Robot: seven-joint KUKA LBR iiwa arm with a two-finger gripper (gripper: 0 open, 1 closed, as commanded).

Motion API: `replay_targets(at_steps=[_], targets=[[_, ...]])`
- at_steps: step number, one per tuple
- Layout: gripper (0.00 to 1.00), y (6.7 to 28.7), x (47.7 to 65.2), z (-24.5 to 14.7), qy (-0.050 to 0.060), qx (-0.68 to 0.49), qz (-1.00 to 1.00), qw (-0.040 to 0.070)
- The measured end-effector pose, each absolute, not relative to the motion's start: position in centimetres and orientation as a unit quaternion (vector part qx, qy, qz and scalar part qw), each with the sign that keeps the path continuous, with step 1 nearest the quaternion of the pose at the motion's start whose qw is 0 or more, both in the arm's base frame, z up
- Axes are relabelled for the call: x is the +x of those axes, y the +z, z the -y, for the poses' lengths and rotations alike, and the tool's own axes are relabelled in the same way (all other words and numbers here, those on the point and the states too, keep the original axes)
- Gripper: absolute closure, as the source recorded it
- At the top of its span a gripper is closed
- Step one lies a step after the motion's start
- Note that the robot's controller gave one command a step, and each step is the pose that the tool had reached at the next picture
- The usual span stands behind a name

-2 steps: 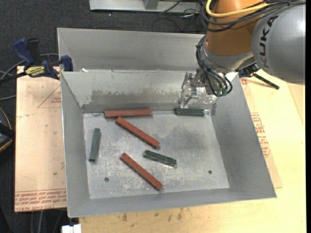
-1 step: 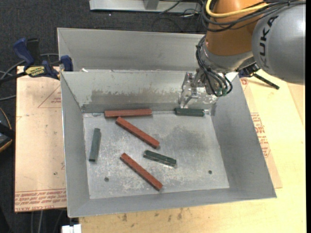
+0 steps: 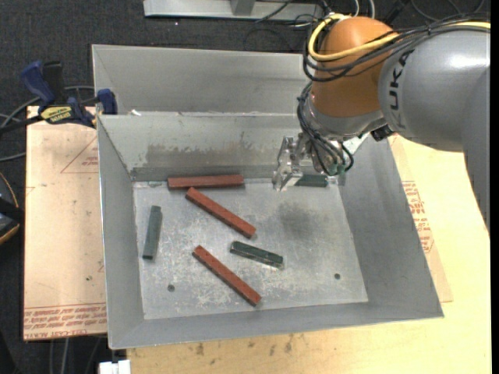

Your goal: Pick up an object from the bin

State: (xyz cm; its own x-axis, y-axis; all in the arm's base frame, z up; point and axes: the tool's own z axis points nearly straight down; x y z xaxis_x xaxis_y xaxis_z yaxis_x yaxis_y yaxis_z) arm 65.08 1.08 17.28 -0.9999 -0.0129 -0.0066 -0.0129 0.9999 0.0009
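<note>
Green bar (image 3: pixel 313 181) at the bin's (image 3: pixel 234 329) 1 o'clock, tight against the back wall (image 3: pixel 203 142); my gripper (image 3: pixel 285 174) hangs over its 9 o'clock end, opening I cannot tell, and the wall could foul my grasp.

This looks like a robotics lab or test workshop. An industrial robot arm (image 3: pixel 444 76), grey-shelled with an orange cover (image 3: pixel 351 41) at its wrist and yellow and black cables (image 3: pixel 321 31) looped round it, reaches in from 3 o'clock over a grey sheet-metal bin (image 3: pixel 203 84). The bin holds plain red-brown bars (image 3: pixel 221 212) and dark green bars (image 3: pixel 151 231), more like test pieces than household goods. Around it lies dark carpet floor (image 3: pixel 47 22). At 12 o'clock, loose leads (image 3: pixel 300 12) trail beside a flat grey stand base (image 3: pixel 226 6).
</note>
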Motion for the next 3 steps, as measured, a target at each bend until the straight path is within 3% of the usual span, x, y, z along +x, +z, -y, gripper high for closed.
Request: replay_targets(at_steps=[1,2,3], targets=[[0.00,15.3,65.2,-0.9,0.001,0.030,-1.000,0.002],[0.00,15.3,65.2,-0.9,0.001,0.030,-1.000,0.002],[0.00,12.6,61.4,-4.6,0.000,0.026,-1.000,0.002]])
